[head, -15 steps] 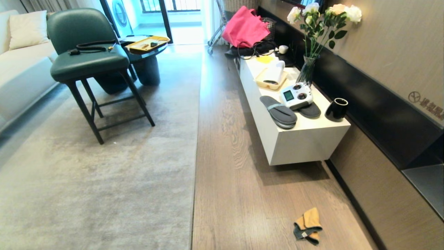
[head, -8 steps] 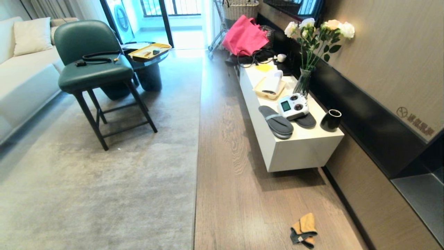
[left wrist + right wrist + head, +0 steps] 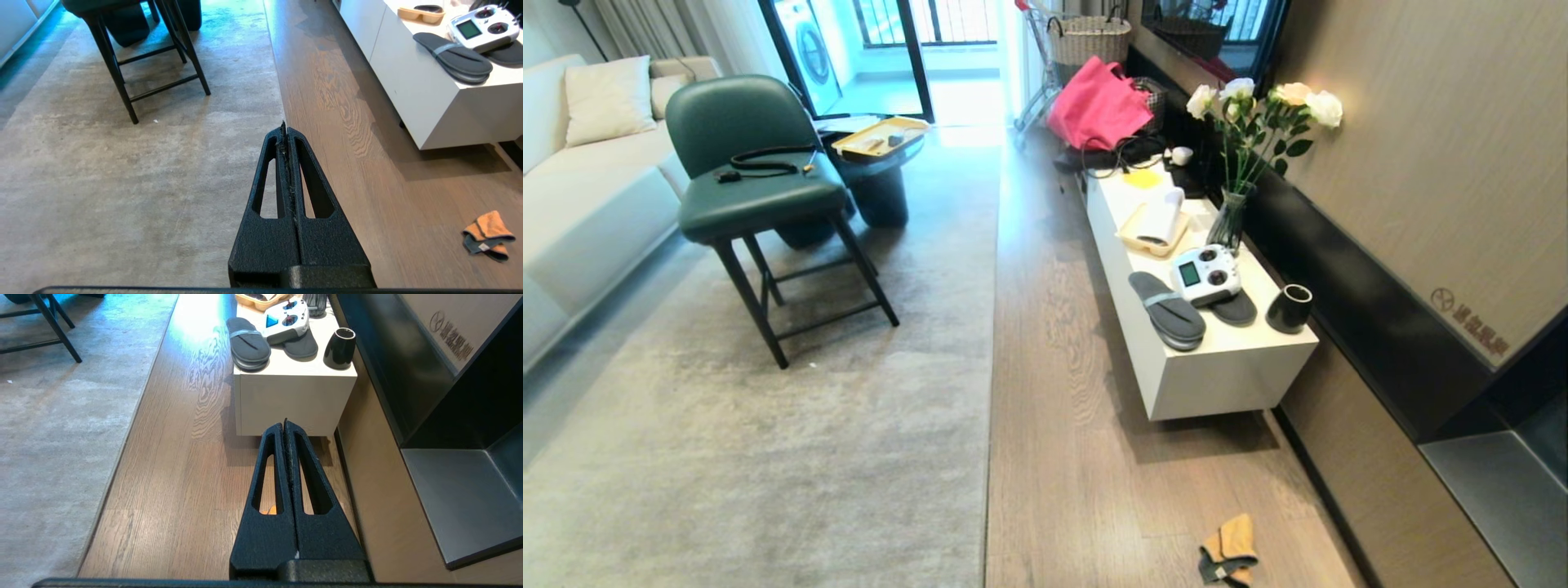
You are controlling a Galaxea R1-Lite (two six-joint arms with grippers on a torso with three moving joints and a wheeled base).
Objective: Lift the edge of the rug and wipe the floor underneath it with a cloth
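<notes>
Two claws, both parked and out of the head view, each seen only from its own wrist. Left claw (image 3: 286, 128): fingers pressed flat together, nothing between them, tip pointing out above the rug edge (image 3: 278, 102). Right claw (image 3: 285, 424): closed just the same, empty, hanging above the floor (image 3: 179, 465) and pointing toward the near end of the white cabinet (image 3: 286, 404).

Rug edge flat on the floor, straight, not lifted anywhere, running forward directly under the left claw's tip and well off to the left of the right claw. Grey rug spreading away to the left of the left claw, brown wood-grain planks to its right.

Cloth (image 3: 1227, 553) crumpled on the bare floor, orange with a dark part, apart from the rug edge and short of the cabinet. Well to the right of the left claw and below it. Beneath the right claw, mostly hidden behind its fingers, only a sliver of orange showing through one finger slot. Touched by neither claw.

Ahead of the right claw, on top of the cabinet: a pair of grey slippers (image 3: 1166, 309), a white remote controller (image 3: 1205, 276) resting partly on the farther one, a black cup (image 3: 1289, 309) beside them, and farther on a vase of white roses (image 3: 1232, 216). Ahead and left of the left claw, on the rug, a green chair (image 3: 760, 196) with black legs. Far beyond both claws, a pink bag (image 3: 1098, 102) at the far end of the cabinet.
</notes>
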